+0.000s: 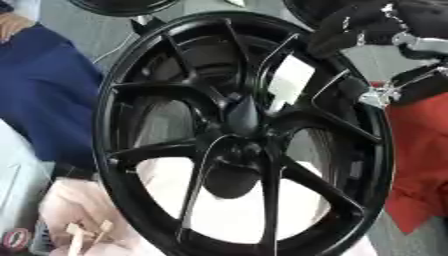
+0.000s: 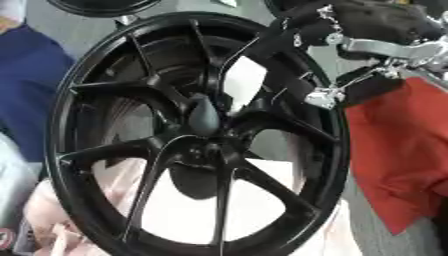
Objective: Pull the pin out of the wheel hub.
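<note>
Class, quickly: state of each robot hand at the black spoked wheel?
Left hand: not in view.
Right hand: at the black spoked wheel's upper right rim; fingers cannot be told.

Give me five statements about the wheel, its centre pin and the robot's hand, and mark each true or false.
1. The wheel is black with spokes. True.
2. The right hand is at the wheel's upper right rim. True.
3. The pin already lies on the table. False: a dark pin stands at the hub's centre.
4. The right hand holds the pin. False: it is apart from it, up at the rim.
5. Red cloth shows right of the wheel. True.
</note>
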### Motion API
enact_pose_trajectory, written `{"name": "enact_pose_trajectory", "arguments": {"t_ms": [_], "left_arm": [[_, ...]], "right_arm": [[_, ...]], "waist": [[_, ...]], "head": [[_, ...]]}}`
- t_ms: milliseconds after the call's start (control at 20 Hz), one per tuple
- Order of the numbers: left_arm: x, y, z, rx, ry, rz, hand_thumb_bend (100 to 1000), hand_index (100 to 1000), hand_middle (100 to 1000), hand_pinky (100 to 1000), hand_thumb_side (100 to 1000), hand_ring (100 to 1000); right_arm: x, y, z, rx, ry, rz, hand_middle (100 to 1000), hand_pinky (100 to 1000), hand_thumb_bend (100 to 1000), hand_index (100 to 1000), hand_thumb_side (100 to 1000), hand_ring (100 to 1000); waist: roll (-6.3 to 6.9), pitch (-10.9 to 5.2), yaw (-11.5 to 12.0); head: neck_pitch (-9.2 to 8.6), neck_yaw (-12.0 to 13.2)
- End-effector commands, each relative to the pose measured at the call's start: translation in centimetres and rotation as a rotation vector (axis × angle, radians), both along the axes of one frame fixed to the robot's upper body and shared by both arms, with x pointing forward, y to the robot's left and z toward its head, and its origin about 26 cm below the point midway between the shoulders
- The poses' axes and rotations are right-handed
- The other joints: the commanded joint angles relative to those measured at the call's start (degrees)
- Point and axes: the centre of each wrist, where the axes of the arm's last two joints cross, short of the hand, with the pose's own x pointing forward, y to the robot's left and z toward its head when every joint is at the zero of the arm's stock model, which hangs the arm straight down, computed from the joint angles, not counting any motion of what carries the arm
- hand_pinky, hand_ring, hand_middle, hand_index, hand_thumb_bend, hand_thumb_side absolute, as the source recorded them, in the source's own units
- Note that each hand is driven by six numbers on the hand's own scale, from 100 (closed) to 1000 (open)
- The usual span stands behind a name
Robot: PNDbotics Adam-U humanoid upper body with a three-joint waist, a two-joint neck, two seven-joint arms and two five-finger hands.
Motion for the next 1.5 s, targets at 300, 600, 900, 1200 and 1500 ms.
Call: {"name": "enact_pose_trajectory", "arguments": {"t_ms": [300,600,900,1200,1500], "left_arm": [[-0.2,0.2,0.9,0.023,-0.032,0.005,668,696,470,642,407,529],[-0.2,0.2,1.1,0.027,-0.036,-0.001,667,696,470,643,407,528],[-0.1,0.2,1.1,0.028,-0.038,-0.003,667,696,470,644,407,528],[-0.1,0.2,1.3,0.039,-0.042,-0.007,667,696,470,644,407,528],[-0.1,0.3,1.3,0.041,-0.038,0.002,667,696,471,645,405,527]], "right_arm": [[-0.1,0.2,1.0,-0.063,-0.031,-0.02,834,911,229,928,100,880],[-0.1,0.2,0.9,-0.06,-0.005,-0.03,836,904,196,925,100,879],[-0.1,0.3,1.0,-0.045,0.006,-0.037,832,899,161,919,100,877],[-0.1,0.3,1.4,-0.064,0.025,-0.039,830,900,132,915,107,878],[-0.4,0.1,2.9,-0.074,0.061,-0.02,833,895,100,913,157,881]], "waist": [[0.17,-0.44,0.1],[-0.24,0.04,0.5],[-0.77,0.42,0.9],[-1.44,0.18,1.0],[-2.12,-0.18,1.0]], "head": [[-1.27,-0.9],[-1.8,-1.2],[-1.95,-1.5],[-2.3,-1.8],[-3.0,-2.2]]}}
